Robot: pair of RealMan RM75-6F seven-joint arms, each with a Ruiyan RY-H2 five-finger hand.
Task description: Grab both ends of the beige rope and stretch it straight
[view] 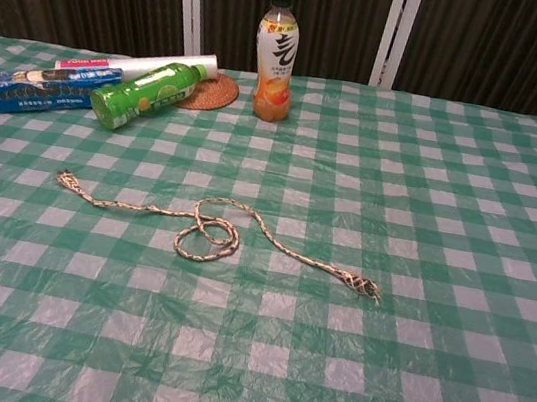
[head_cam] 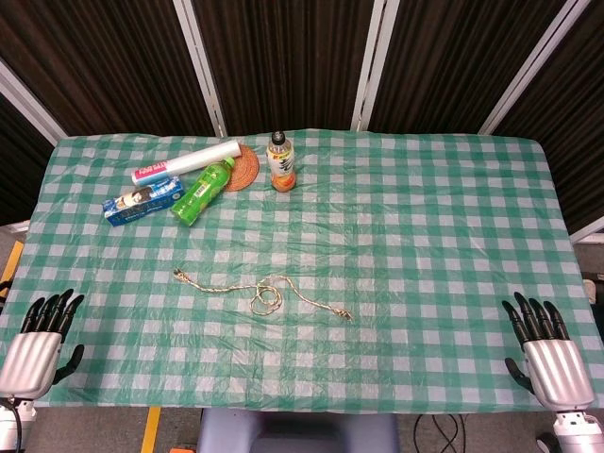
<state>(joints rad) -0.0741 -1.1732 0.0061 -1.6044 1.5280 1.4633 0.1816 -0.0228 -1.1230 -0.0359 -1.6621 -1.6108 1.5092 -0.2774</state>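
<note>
Lying: beige rope, looped, middle of the table.
Left hand: holds nothing, fingers apart, far from rope.
Right hand: same, far away too.

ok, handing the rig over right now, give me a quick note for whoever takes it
Left hand open at the near left table edge, holding nothing. Right hand open at the near right edge, holding nothing.
Beige rope lies mid-table with a loop in its middle; left end, right end, both free.
Done: nothing, rope untouched.
Left: grip each end, pull it straight. Bottles and boxes at the far left are clear of it.
</note>
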